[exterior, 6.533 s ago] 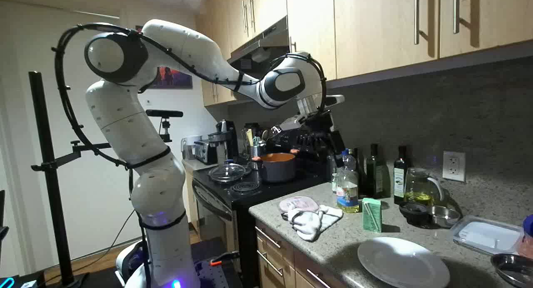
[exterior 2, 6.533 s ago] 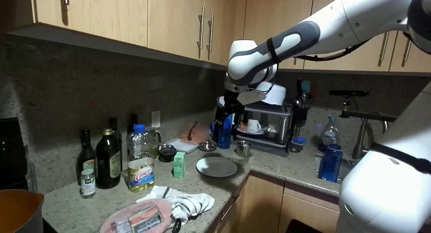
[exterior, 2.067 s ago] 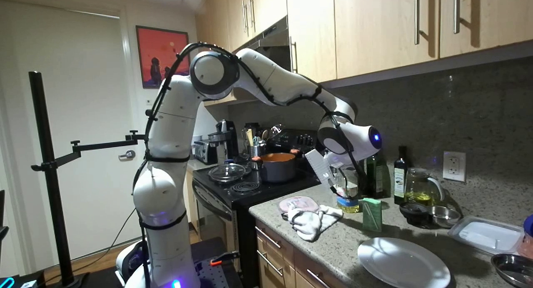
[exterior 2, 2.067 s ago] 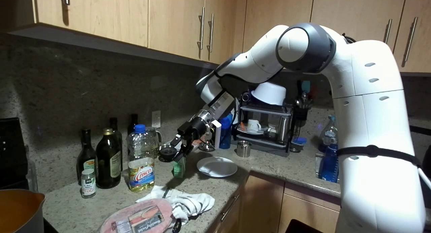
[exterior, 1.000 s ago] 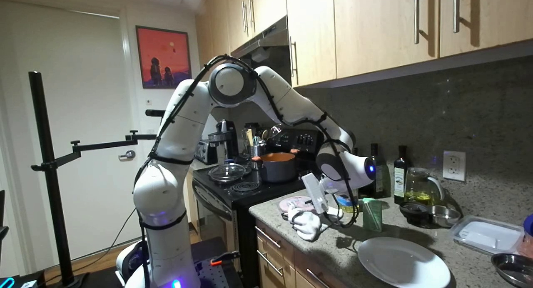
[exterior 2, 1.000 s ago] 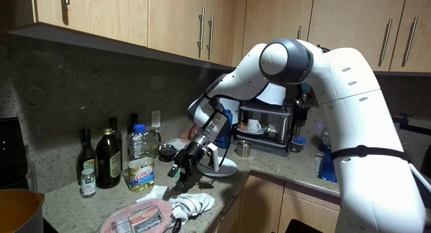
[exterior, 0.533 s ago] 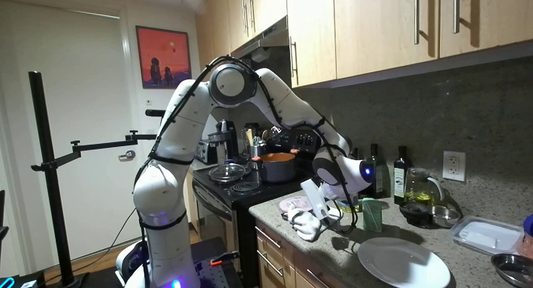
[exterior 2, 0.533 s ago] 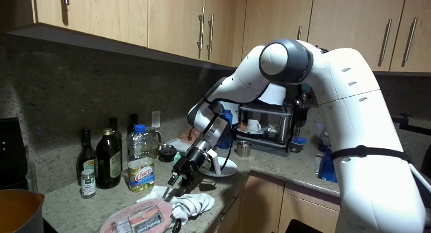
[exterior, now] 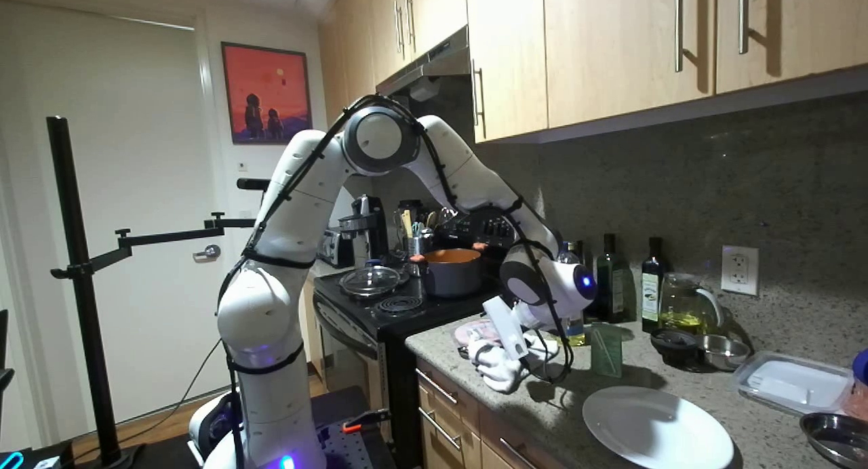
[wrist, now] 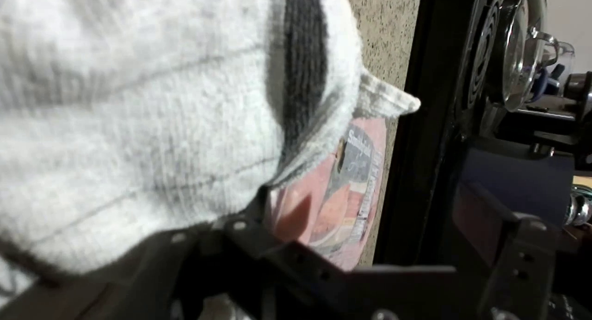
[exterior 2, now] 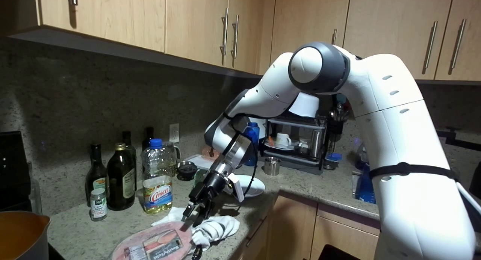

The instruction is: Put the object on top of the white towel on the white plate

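Your end effector (exterior 2: 190, 221) is spread wide, holding nothing, near the pack (exterior 2: 152, 242), likely your object, against or partly over the towel (exterior 2: 220, 226), unclear which. Expect slick film, floppy, weighty; pinch deep at the towel-side edge. Farther along the bench (exterior 2: 88, 235) sits the plate (exterior: 658, 425).

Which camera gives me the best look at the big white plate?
An exterior view, because nothing blocks the white plate there. In an exterior view where the arm's white attachment stands in front, part is hidden. In the wrist view I cannot make the plate out; the white towel fills much of the frame.
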`<state>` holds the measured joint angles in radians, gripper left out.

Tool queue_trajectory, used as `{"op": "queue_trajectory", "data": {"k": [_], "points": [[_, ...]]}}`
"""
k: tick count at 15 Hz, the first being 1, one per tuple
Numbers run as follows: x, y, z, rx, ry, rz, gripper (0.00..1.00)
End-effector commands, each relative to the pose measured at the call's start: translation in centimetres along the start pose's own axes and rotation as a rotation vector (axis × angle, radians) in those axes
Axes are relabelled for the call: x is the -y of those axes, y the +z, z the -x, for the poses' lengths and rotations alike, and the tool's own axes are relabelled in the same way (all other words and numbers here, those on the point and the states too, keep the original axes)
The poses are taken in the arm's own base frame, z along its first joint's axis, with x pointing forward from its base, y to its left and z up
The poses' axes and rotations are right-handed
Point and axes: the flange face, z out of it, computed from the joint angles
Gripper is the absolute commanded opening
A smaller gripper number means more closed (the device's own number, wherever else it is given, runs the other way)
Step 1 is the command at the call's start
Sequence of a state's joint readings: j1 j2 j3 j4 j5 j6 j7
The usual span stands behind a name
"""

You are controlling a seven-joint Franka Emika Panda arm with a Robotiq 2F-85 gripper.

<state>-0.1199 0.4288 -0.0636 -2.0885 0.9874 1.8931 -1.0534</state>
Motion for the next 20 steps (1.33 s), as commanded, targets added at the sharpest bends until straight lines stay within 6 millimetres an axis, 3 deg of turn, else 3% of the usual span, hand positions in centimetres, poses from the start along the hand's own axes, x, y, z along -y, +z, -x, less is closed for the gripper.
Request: {"op": "queue_trajectory", "data": {"k": [1, 7, 16, 18, 20], "points": [[0.3, 0.7, 0.1, -0.009, 0.0, 0.011, 1.0], [0.2, 0.7, 0.1, -0.019, 0.004, 0.005, 1.0], [4.5, 4.3, -3.7, 0.104, -0.108, -0.003, 1.0], [4.4, 4.2, -3.8, 0.11, -0.119, 0.01, 1.0], [3.6, 2.9, -3.7, 0.081, -0.112, 0.024, 1.0]]}}
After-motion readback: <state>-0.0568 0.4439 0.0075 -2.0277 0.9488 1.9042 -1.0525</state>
